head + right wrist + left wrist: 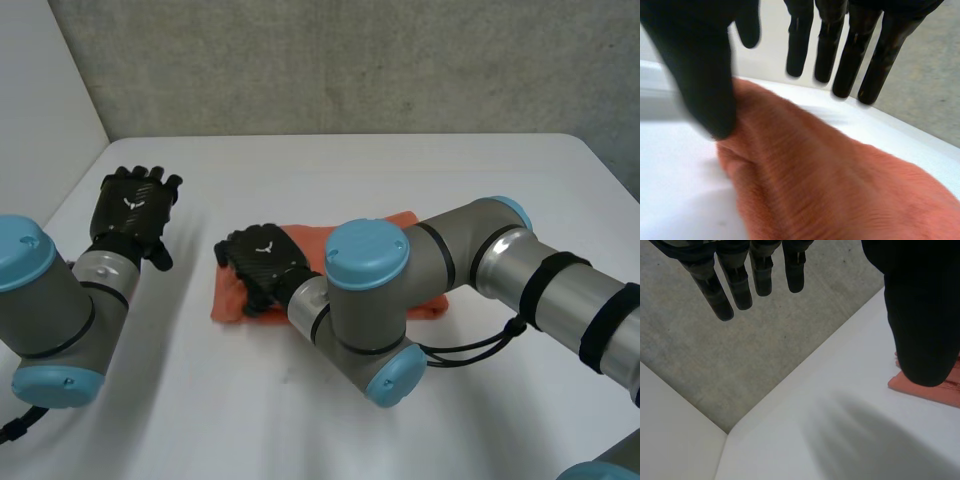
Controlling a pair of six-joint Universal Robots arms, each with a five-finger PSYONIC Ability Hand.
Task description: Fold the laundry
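Cloth: one orange towel point(228, 298), folded into a flat, long strip. It lies at the middle of the white worktop point(330, 170), long side roughly parallel to the far edge. In the head view the right arm point(480, 265) crosses in front of it and covers most of its length. One end shows towards the worktop's left edge, and a strip of the other end shows behind the arm.

Right hand point(262, 262): rests over the towel's end nearest the worktop's left edge, palm down. In the right wrist view its fingers point(855, 55) are straight and spread, reaching out past the towel point(840, 190) with the bare worktop point(680, 190) beyond them. The thumb point(700, 75) hangs at the towel's folded edge; I cannot tell whether it touches. Nothing is pinched, so the hand is open.

Left hand point(135, 208): over the left part of the worktop, well apart from the towel, back of the hand up. In the left wrist view its fingers point(740, 285) are straight and side by side, with the thumb point(920, 315) held apart. It is open and empty. A corner of the towel point(935, 385) shows just past the thumb, lying flat on the worktop point(840, 440).

Background: grey concrete wall point(350, 60) behind the worktop's far edge.
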